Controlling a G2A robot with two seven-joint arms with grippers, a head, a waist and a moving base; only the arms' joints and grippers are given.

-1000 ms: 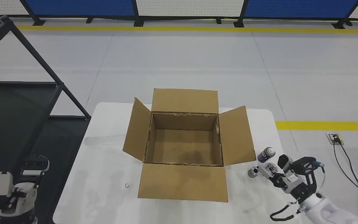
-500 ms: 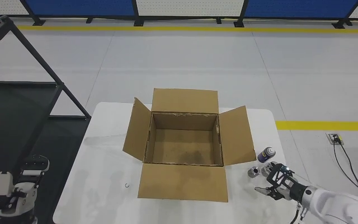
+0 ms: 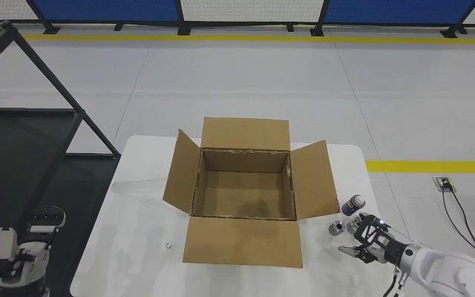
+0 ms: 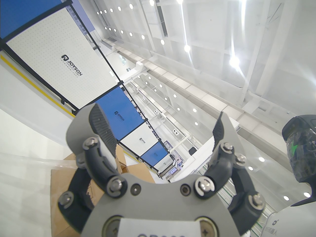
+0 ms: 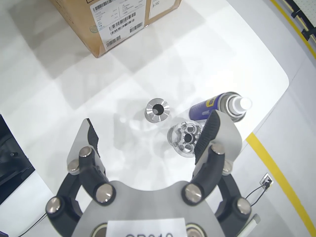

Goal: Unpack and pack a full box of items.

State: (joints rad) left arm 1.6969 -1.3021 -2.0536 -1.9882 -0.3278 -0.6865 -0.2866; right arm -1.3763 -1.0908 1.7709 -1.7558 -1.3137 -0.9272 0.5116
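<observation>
Right gripper point(image 5: 151, 122) hangs wide open and empty above the little metal bushing point(image 5: 157, 110), which looks dense, hard and slick, so I'd pinch it across its round sides.

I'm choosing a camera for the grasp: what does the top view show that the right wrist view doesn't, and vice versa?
Top view: the cardboard box's inner floor and four spread flaps, plus a small ring beside it. Right wrist view: printed labels on the box's side and the slotted face of a metal hub. Both: the box, spray can, metal collet and open right pincer.
</observation>
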